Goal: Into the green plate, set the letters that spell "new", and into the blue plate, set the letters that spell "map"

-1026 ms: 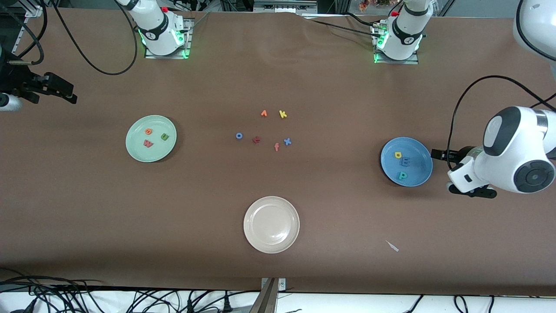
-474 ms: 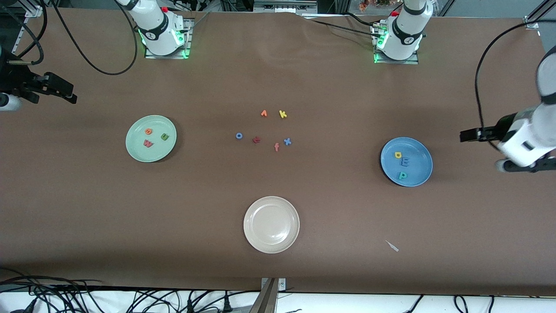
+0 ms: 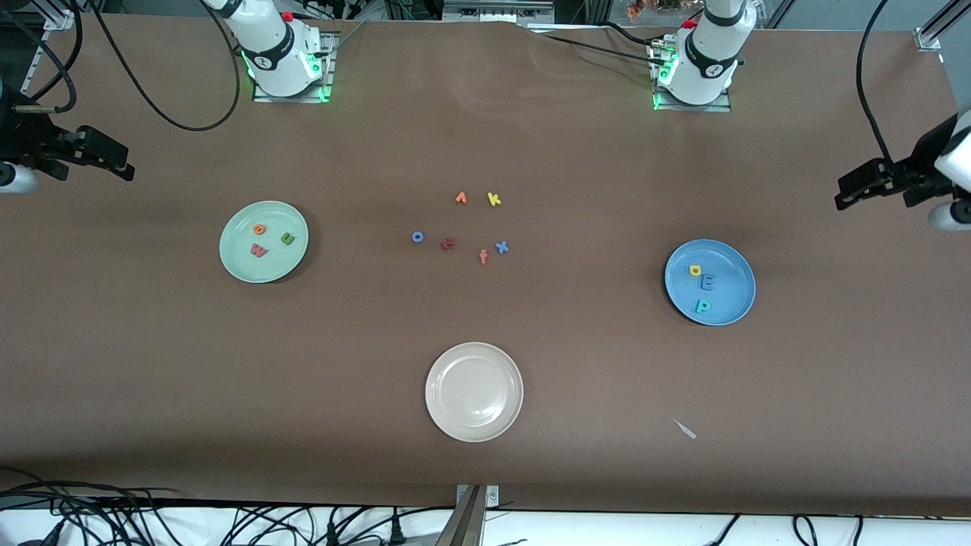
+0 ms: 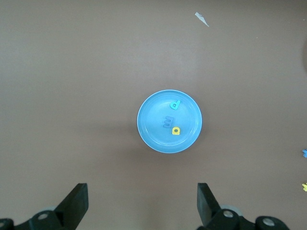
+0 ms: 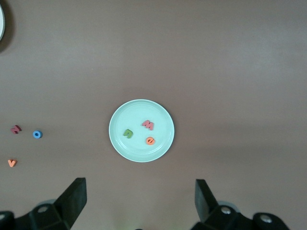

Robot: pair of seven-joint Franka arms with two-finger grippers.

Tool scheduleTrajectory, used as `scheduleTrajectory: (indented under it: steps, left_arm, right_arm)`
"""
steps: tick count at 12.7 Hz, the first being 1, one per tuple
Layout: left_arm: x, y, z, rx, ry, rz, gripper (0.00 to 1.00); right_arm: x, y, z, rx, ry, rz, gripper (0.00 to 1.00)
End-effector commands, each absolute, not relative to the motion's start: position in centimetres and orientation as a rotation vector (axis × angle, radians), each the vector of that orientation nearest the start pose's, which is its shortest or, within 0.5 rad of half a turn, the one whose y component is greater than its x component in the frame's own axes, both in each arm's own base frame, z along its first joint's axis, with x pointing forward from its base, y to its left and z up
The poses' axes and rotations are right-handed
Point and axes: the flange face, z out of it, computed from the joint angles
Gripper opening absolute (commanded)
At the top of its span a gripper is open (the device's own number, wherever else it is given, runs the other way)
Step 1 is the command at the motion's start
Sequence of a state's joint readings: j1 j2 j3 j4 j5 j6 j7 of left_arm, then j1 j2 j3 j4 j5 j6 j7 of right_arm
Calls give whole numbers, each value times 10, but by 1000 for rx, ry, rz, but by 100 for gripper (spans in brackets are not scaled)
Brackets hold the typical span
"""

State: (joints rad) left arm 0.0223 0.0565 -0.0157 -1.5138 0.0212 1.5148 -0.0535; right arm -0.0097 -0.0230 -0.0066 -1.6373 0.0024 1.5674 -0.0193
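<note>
All three "map" letters [image 3: 704, 287] lie in the blue plate [image 3: 740, 307], and the "new" letters [image 3: 270, 239] in the green plate [image 3: 235, 265]. My left gripper [image 3: 853, 189] has just pulled away from the blue plate, released and empty. My right gripper [image 3: 106, 161] waits spread, so both words look done.

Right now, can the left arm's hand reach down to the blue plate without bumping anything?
Probably yes. The left hand is open and hangs up in the air near the blue plate, holding nothing. Nothing stands between them; only three small letters lie in the plate.
</note>
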Motion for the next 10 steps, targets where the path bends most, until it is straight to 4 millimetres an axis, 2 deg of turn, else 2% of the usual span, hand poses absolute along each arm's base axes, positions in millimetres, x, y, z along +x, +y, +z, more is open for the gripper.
scheduleTrajectory:
  steps: [1,3,7,8,10]
  left_arm:
    - [553,10,599,-3148,-95,63,100]
    - [544,10,592,-3149,-96,-2,100]
    - [546,11,592,-3149,-100,7,100]
    - [550,12,584,-3149,-103,34,100]
    - [553,13,588,-3148,-115,24,100]
  right_arm:
    - [541,-8,611,-3122,12,74,100]
    - [541,-8,611,-3123,0,74,100]
    - [541,-10,610,-3123,-7,74,100]
    - [541,-10,610,-3122,-7,76,100]
    - [541,-11,610,-3122,-5,76,100]
